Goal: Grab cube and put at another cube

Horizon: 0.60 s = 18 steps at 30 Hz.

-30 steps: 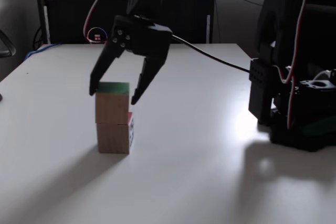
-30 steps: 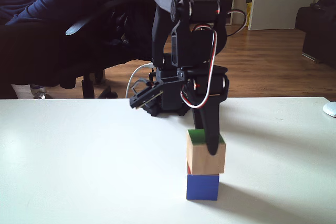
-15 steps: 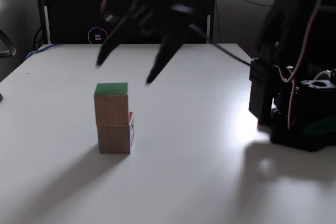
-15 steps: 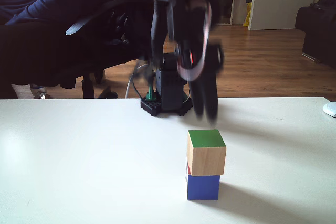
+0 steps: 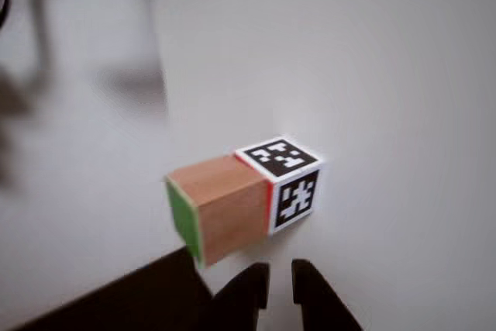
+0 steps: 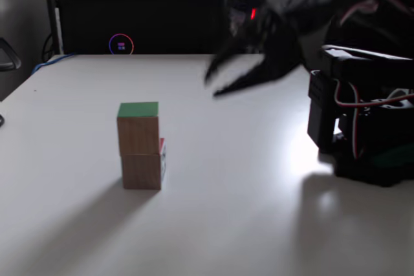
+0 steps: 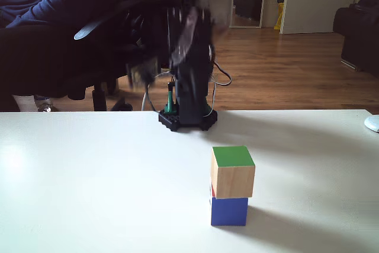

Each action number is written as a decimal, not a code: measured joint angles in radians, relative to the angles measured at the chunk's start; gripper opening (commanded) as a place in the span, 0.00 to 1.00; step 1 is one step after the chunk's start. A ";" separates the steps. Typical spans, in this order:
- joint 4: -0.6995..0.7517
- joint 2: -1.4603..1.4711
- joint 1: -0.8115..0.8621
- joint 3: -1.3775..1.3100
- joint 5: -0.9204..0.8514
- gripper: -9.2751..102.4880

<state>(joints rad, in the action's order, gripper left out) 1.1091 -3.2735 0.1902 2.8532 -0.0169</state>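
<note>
Here the arm (image 6: 336, 4) hangs raised, jaws nearly shut and empty, well apart from the cube (image 6: 138, 127)

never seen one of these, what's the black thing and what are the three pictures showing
The black thing is a small robot arm ending in a two-finger gripper, nearly shut and holding nothing, blurred in the air above the white table. Two cameras stand still on different sides of the table. The third appears to ride on the arm, looking down at the blocks from above. On the table, the wooden cube with a green top sits stacked on another cube with black-and-white markers and a blue side.
</note>
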 measured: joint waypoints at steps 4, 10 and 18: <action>-0.074 -0.011 -0.008 0.147 -0.009 0.08; -0.046 -0.011 0.011 0.184 0.000 0.08; 0.166 -0.011 -0.009 0.167 -0.031 0.08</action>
<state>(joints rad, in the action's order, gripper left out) 1.2747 -3.2843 0.1810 3.0204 -0.0476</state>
